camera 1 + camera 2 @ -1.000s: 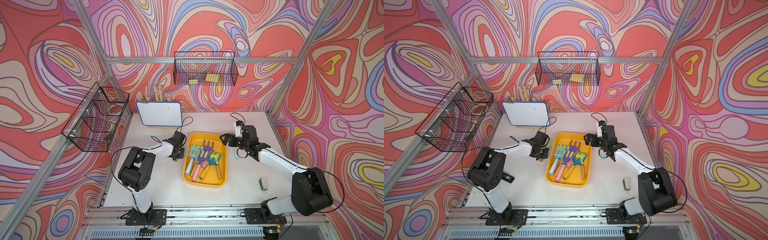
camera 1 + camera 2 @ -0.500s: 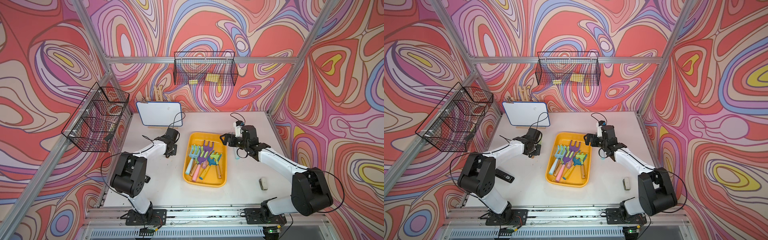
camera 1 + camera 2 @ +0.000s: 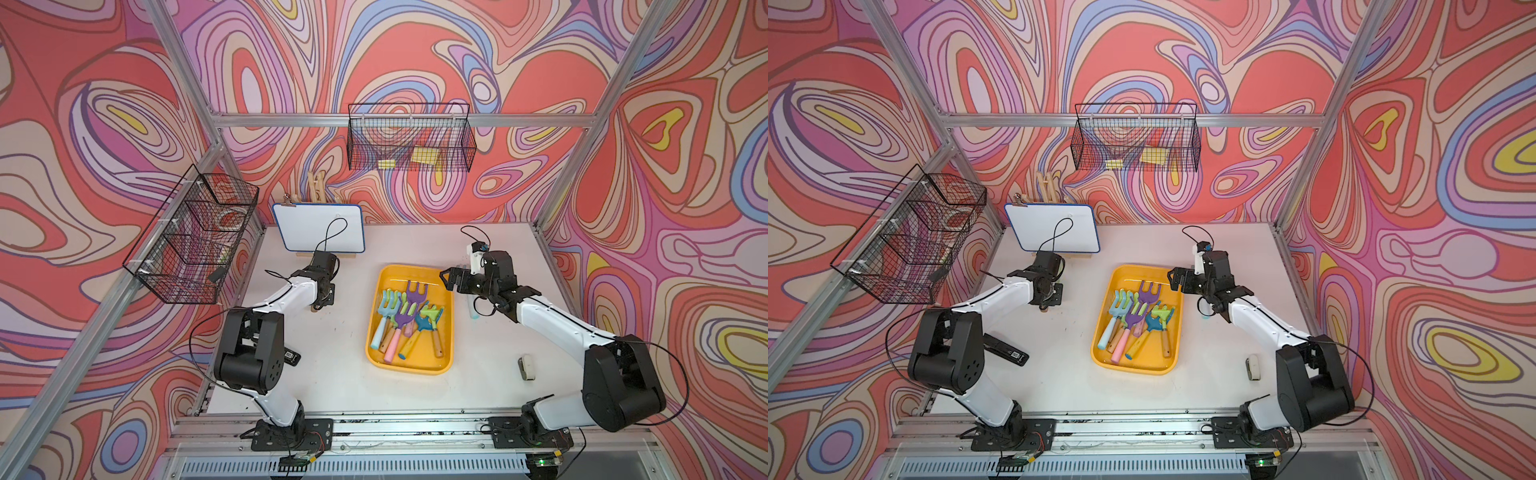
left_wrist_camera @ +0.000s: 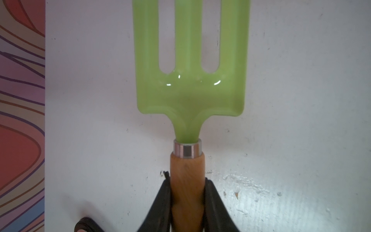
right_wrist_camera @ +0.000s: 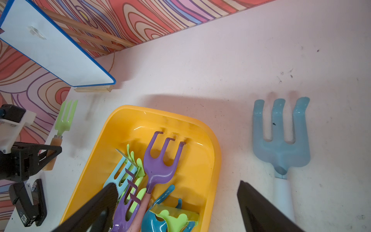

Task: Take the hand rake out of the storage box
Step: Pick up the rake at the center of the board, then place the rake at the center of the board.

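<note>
Table (image 3: 332,386) carries the box (image 3: 411,275) at its middle, seen in both top views (image 3: 1133,275). A heap of rakes lies inside, with the purple rake (image 3: 415,291) uppermost toward the far end. The green rake (image 4: 190,94) is out of the box, over bare table on its left side, well apart from it and near the whiteboard (image 3: 318,226), tines pointing away from the gripper. The left gripper (image 4: 187,181) is clamped on its wooden handle, one black finger pressed to each side, a little behind the metal collar. Whether the rake touches the table I cannot tell. The right wrist view also shows the green rake (image 5: 65,118), with the stapler (image 5: 30,202) nearby. The right gripper (image 5: 176,185) hangs over the box's far right corner with its fingers spread wide and nothing between them. A pale blue rake (image 5: 281,148) lies flat on the table just right of the box, partly under the right arm in the top views
</note>
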Robot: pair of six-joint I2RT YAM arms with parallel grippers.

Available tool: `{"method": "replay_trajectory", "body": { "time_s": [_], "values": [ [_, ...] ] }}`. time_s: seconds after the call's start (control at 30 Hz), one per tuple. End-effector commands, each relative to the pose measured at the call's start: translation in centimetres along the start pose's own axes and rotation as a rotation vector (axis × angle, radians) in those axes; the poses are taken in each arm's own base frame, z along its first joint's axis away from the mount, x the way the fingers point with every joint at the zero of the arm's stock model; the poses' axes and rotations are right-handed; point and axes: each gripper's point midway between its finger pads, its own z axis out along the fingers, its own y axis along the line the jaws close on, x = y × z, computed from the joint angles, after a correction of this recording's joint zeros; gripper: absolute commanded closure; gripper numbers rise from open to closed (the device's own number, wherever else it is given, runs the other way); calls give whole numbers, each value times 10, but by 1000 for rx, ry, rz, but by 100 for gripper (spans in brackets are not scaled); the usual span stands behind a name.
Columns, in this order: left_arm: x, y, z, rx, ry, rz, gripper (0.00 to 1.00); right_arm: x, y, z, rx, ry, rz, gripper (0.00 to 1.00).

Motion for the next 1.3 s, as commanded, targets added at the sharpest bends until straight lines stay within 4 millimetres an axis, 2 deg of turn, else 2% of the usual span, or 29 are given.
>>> {"method": "replay_trajectory", "body": {
  "time_s": [0.0,0.2,0.37,0.93,1.13,1.27],
  "values": [
    [4,10,7,-48,21,23,92,10,-3,2,7,25,-3,2],
    [9,16,17,-81,54,51,93,11,-3,0,6,24,-3,2],
    [15,22,29,-35,85,-6,93,11,-3,-2,10,22,-6,2],
    [21,19,40,-41,117,25,88,13,-5,-2,15,28,-5,2],
    [23,17,41,-32,128,26,80,12,-4,-4,13,24,-9,2],
    [23,14,41,-16,124,22,79,12,-4,-3,14,26,-7,2]
  ]
}}
